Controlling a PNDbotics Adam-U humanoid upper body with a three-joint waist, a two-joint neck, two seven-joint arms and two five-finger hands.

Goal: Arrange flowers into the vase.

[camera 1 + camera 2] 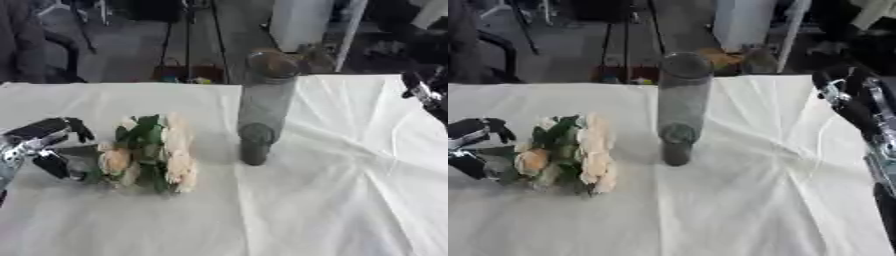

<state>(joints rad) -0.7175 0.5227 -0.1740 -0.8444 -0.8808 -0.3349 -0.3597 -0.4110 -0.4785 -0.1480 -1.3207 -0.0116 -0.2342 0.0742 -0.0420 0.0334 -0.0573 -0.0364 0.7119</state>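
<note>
Left robot hand [39, 145] is open around bouquet [153, 152] stems; vase [262, 107] stands just beside

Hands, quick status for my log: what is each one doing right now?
Left hand: open around the stem end of the bouquet of cream and peach flowers with green leaves lying on the table.
Right hand: holds nothing visible; fingers cannot be told.
</note>
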